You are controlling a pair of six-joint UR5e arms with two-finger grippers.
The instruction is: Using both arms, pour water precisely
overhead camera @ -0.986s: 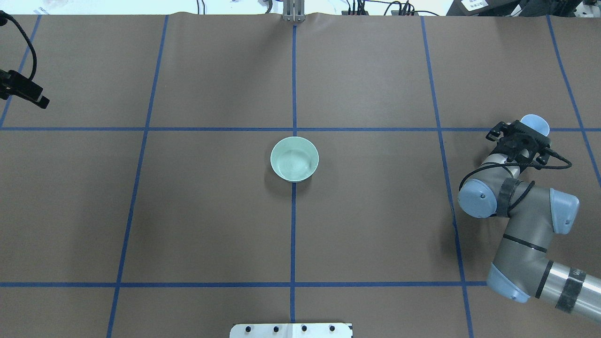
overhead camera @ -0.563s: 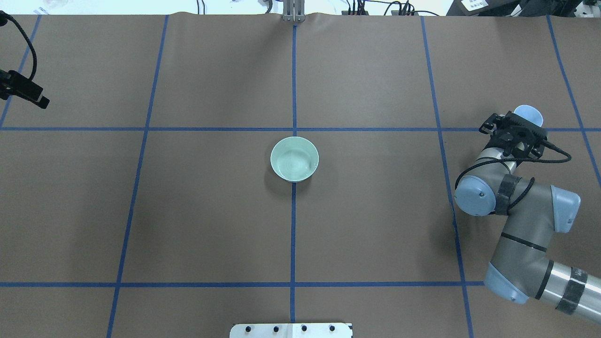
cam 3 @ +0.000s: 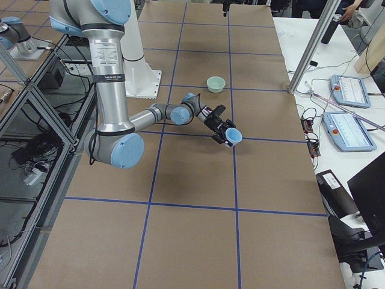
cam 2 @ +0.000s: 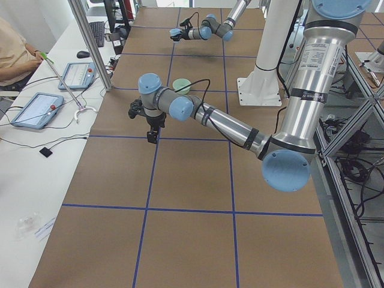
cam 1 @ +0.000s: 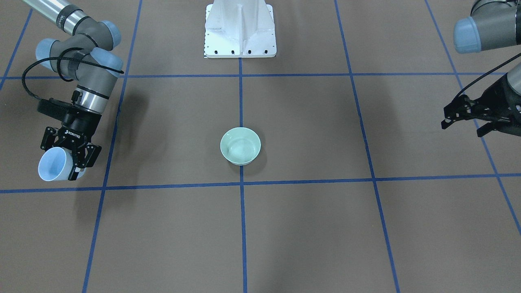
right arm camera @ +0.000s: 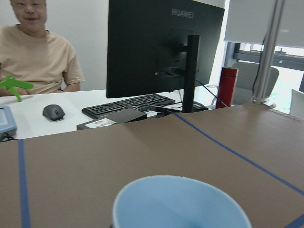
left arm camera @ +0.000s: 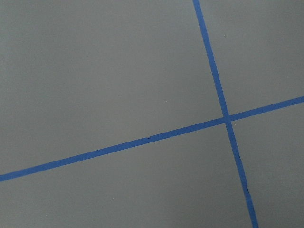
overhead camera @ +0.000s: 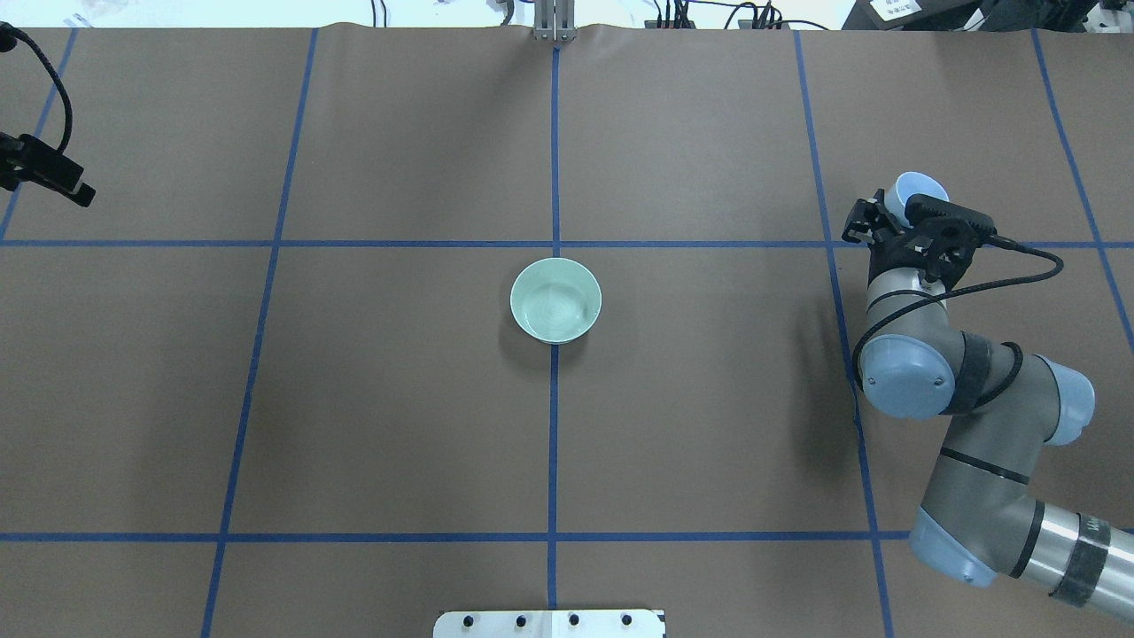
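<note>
My right gripper (overhead camera: 912, 215), clamped around the blue cup (overhead camera: 920, 188), has swung in the last second from the right edge toward the green bowl (overhead camera: 555, 299) at the centre, but is well apart from it. No water shows in that bowl. I judge the approach is starting. The left gripper (cam 1: 464, 118) hangs at the left edge, jaws spread, empty.

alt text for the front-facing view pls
The right gripper, at the view's left, holds a light blue cup over the brown table. A pale green bowl sits mid-table; the left gripper hangs open and empty at the right edge.
</note>
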